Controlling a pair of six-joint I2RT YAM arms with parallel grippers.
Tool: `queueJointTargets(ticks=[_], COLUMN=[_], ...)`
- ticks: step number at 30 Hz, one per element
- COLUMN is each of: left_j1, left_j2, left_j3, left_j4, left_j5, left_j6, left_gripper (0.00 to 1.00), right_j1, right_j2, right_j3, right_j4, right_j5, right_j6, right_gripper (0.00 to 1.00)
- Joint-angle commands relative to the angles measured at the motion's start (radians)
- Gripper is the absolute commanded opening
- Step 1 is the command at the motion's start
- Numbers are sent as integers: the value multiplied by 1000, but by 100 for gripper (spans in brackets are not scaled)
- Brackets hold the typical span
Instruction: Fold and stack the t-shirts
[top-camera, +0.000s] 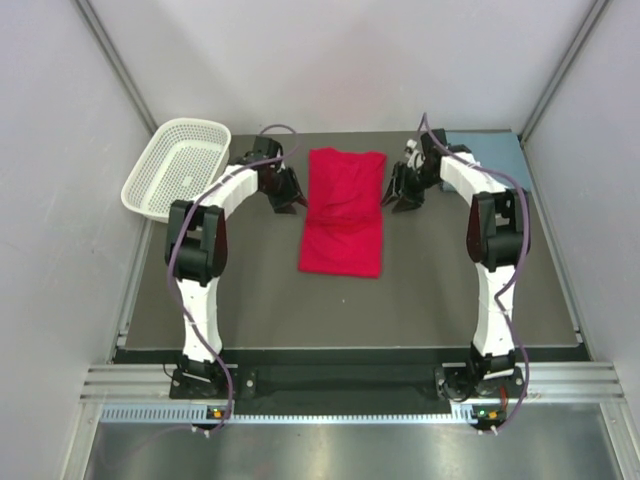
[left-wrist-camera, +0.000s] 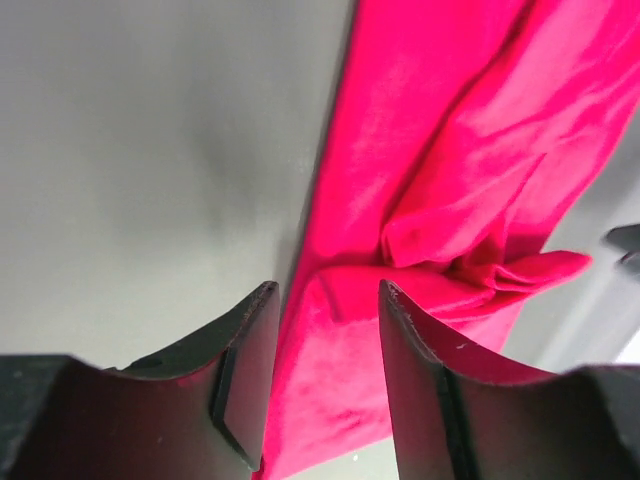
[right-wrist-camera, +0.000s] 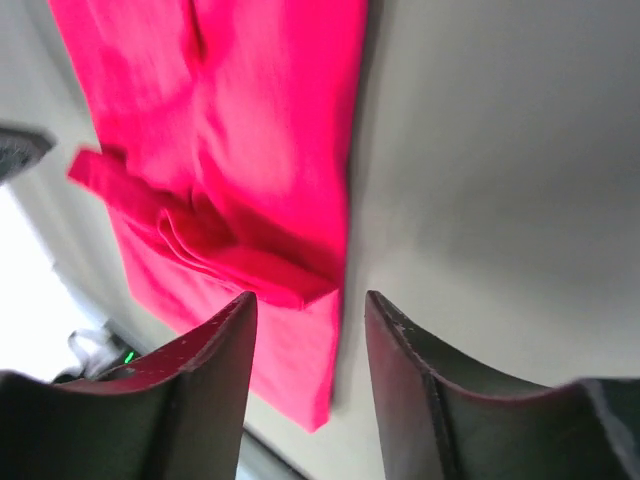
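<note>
the red t-shirt (top-camera: 342, 210) lies flat in the middle of the dark tabletop (top-camera: 420, 300). it is narrowed into a long strip with the sleeves turned in, and a loose sleeve flap shows in both wrist views. the blue-grey t-shirt (top-camera: 492, 156) sits at the far right corner, well apart from it. a white mesh basket (top-camera: 150, 190) stands at the far left corner.

the left end effector (top-camera: 287, 200) hangs just beside the strip's left edge, and the right end effector (top-camera: 403, 198) just beside its right edge, both along the far half. each has its jaws standing apart with nothing pinched; the cloth seen through the gaps lies on the tabletop below.

the shirt looks light and limp. it will likely sag and bunch wherever it is unsupported, and the folded layers may slide apart. the safest hold, i'd judge, is a pinch through all layers at the two corners of one short end, one corner per arm. lifting both evenly would keep the strip square as it is laid over.
</note>
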Motion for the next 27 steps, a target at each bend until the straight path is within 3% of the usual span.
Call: queueJointTargets(ticks=[1,4,5,8,11,14,17,21,27], left_j1=[7,-1,-2,-42,-91,-120,-127,-117,-93], left_j2=[-197,-263,-291,-328,-320,-282,-221,-144,-29], left_j3=[30,-91,-160,-309,-401,-458,-452,-415,-299], left_j4=[39,159,186,341,468,614,678,717,700], left_j5=[-78,88,151,294,357,389,406,423,442], left_j6=[65,65,56,7,-73,-169,-202,-205,-206], left_gripper=[49,46,39,31,20,13,11,10,10], right_j1=[-22,-6,14,69,115,156,172,182,176], right_j2=[-27,-117,-146,-249,-294,-300,-309,-234,-147], right_j3=[126,42,7,-144,-247,-320,-409,-417,-383], right_j4=[-79,-93,-87,-1,109,257,442,516,591], right_j5=[133,178,180,134,78,-3,-55,-93,-115], right_j6=[-68,-113,-131,-125,-64,44,152,192,255], right_gripper=[49,50,51,50,44,30,19,7,1])
